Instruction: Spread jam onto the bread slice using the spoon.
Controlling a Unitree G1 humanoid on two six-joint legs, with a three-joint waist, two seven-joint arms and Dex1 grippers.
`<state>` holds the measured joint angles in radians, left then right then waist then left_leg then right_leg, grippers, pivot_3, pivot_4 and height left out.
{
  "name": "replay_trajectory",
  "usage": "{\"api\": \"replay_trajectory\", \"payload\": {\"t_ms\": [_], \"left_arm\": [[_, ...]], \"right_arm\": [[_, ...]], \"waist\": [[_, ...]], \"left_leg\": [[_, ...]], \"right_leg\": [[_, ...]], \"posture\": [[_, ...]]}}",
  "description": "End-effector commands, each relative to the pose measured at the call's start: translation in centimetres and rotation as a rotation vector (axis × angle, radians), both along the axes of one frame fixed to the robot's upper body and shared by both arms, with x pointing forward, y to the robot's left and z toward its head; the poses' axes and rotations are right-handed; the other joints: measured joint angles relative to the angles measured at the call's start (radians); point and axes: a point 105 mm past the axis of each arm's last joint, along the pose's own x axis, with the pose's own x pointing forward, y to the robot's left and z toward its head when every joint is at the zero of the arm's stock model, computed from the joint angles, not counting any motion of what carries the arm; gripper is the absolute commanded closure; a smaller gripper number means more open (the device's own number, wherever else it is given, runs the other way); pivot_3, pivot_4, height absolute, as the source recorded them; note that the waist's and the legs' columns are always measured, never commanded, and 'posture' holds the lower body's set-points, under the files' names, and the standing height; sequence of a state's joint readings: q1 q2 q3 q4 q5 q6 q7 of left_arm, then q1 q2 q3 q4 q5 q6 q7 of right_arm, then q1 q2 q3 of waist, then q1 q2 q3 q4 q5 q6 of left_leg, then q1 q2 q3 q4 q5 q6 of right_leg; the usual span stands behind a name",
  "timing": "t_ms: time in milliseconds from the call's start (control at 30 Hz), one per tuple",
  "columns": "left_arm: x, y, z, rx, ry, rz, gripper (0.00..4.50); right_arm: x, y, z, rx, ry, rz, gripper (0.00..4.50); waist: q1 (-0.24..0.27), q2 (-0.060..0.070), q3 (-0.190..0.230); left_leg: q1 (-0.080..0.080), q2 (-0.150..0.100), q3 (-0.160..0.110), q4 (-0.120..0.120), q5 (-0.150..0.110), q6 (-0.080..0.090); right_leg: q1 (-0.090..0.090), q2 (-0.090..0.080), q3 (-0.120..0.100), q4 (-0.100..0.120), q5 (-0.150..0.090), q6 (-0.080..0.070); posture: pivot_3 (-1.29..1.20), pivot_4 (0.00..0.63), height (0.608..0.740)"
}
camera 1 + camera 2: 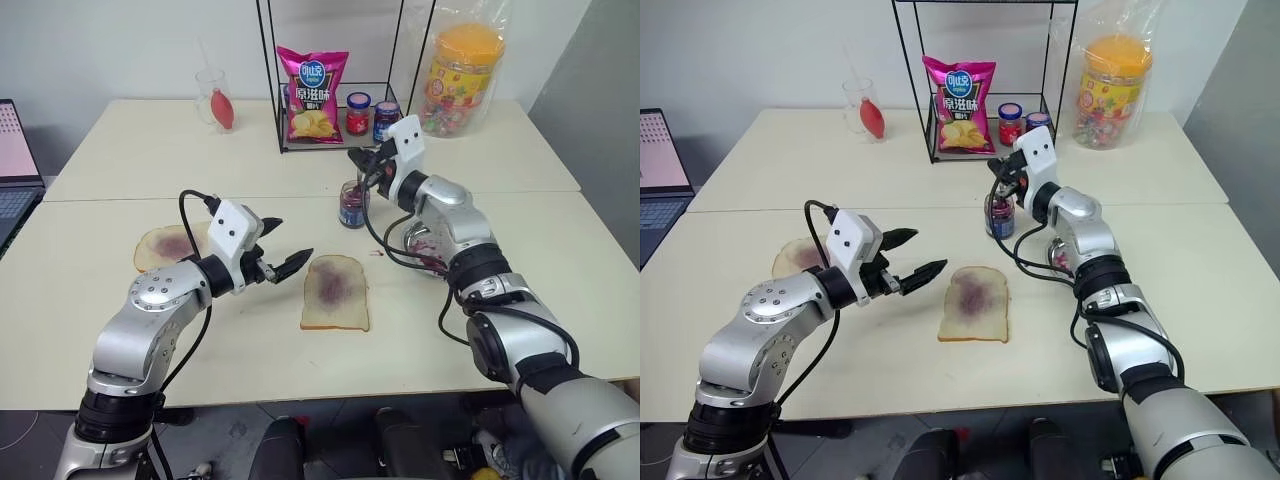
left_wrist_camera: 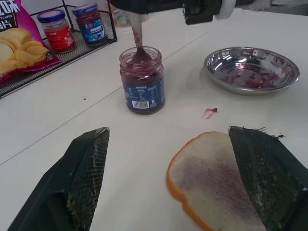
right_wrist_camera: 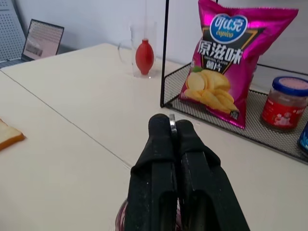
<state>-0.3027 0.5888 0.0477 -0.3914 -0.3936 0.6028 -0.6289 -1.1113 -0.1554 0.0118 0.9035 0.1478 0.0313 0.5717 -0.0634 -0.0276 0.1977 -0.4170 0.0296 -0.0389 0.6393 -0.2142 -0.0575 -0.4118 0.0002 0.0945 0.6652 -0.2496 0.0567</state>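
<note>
Purple-red jam (image 2: 142,65) clings to the spoon (image 2: 136,39) we dip upright, bowl down, into the open jar (image 2: 142,82) at the table's far centre, our right gripper (image 1: 366,166) clamped on its handle. A careless lift could drip jam before the bread slice (image 1: 335,291), lying nearer, beside our wide-open, empty left gripper (image 1: 283,245).

Dark purple-red jam (image 2: 140,60) is noted in a clear jar (image 2: 142,82) bearing a blue label. The bread slice (image 1: 335,291) is recorded as white, tan-crusted, with a purple patch. A magenta chip bag (image 1: 312,93) with yellow chips is observed. The tabletop (image 1: 120,150) is cream.
</note>
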Motion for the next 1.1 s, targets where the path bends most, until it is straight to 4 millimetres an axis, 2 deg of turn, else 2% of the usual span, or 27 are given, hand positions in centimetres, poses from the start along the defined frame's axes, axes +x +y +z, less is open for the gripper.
{"api": "replay_trajectory", "payload": {"t_ms": [33, 133, 467, 800, 1100], "left_arm": [[0.0, 0.0, 1.3, 0.000, -0.056, 0.003, 0.37], [0.0, -0.1, 1.2, -0.002, -0.056, 0.005, 0.37], [0.2, -0.2, 1.2, -0.004, -0.055, 0.004, 0.37], [0.5, -0.1, 1.4, -0.004, -0.063, 0.013, 0.37], [0.7, 0.0, 1.4, -0.003, -0.068, 0.017, 0.37]], "right_arm": [[0.3, -0.1, 0.6, 0.103, 0.050, -0.015, 4.49], [0.4, -0.3, 0.2, 0.175, 0.114, -0.010, 4.49], [0.5, -0.5, 1.6, 0.364, 0.221, 0.004, 4.49], [1.1, -1.7, 2.6, 0.555, 0.326, -0.025, 4.49], [1.4, -2.4, 2.7, 0.625, 0.381, -0.051, 4.49]], "waist": [[0.000, 0.000, 0.000], [0.000, 0.000, 0.000], [-0.001, 0.000, 0.000], [-0.003, 0.000, 0.000], [-0.004, 0.000, 0.000]], "left_leg": [[0.000, 0.000, 0.000, 0.000, 0.000, 0.000], [0.000, 0.000, 0.000, 0.000, 0.000, 0.000], [0.000, 0.000, 0.000, 0.000, 0.000, 0.000], [0.000, 0.000, 0.000, 0.000, 0.000, 0.000], [0.000, 0.000, 0.000, -0.001, 0.000, 0.000]], "right_leg": [[0.000, 0.000, 0.000, 0.000, 0.000, 0.000], [0.000, 0.000, 0.000, 0.000, 0.000, 0.000], [0.000, 0.000, 0.000, 0.000, 0.000, 0.000], [0.000, 0.000, 0.000, 0.000, 0.000, 0.000], [0.000, 0.000, 0.000, 0.000, 0.000, 0.000]], "posture": [[0.00, 0.150, 0.740], [0.00, 0.150, 0.740], [0.00, 0.150, 0.740], [0.00, 0.150, 0.740], [0.00, 0.150, 0.740]]}}
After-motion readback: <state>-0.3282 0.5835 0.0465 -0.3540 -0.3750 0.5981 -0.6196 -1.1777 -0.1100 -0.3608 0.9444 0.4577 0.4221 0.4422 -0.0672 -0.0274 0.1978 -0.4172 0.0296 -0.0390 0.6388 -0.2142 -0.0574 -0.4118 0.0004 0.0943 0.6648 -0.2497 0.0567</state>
